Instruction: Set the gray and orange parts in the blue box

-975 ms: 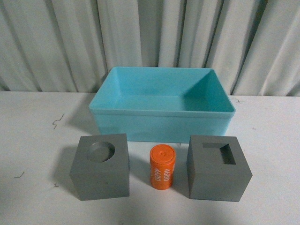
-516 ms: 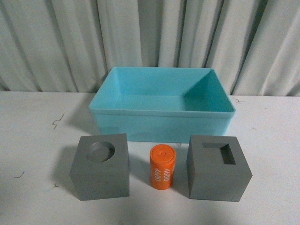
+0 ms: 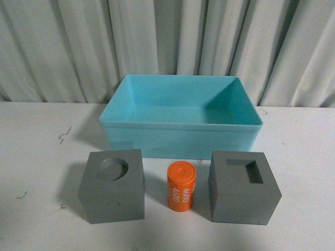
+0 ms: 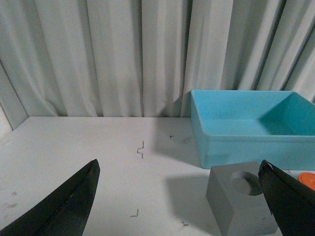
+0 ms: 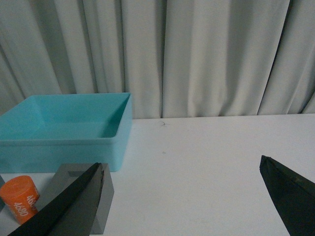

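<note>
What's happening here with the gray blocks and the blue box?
Nothing is being handled right now. The gray cube with the round hole, the orange cylinder and the gray cube with the rectangular hole stand in a row on the white table, just in front of the blue box, which is empty. The left arm's fingers and the right arm's fingers are spread open, holding nothing.
</note>
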Robot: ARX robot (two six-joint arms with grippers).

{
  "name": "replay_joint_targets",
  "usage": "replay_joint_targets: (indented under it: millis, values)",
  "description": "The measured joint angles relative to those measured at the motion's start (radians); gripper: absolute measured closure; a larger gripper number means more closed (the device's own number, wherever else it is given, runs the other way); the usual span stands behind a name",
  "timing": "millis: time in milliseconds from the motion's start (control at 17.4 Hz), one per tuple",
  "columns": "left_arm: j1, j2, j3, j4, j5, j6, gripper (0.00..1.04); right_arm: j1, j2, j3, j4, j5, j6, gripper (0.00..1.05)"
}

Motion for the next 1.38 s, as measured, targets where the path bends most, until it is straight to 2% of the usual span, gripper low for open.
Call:
replay_joint_targets:
  millis: [860,917,975,1089,1204,1376]
  values:
    - [0.000,0.000,0.000,0.000,0.000,0.000,0.07,0.000,0.000,0.000,0.000,0.000,0.000,0.06]
    - [0.000,0.000,0.000,0.000,0.000,0.000,0.07,0.028,0.100,0.069,-0.181,0.113,0.062,0.06]
    - [0.000,0.000,0.000,0.000,0.002,0.000,0.07,-0.001,0.285,0.127,-0.164,0.159,0.103,0.06]
    - [0.000,0.000,0.000,0.000,0.000,0.000,0.07,-0.062,0.526,0.223,-0.009,0.118,0.113,0.06]
    - [0.000,0.000,0.000,0.000,0.001,0.000,0.07,-0.036,0.702,0.301,0.137,0.046,0.091,0.06]
    - [0.000,0.000,0.000,0.000,0.000,0.000,0.07,0.064,0.985,0.364,0.306,0.032,0.055,0.06]
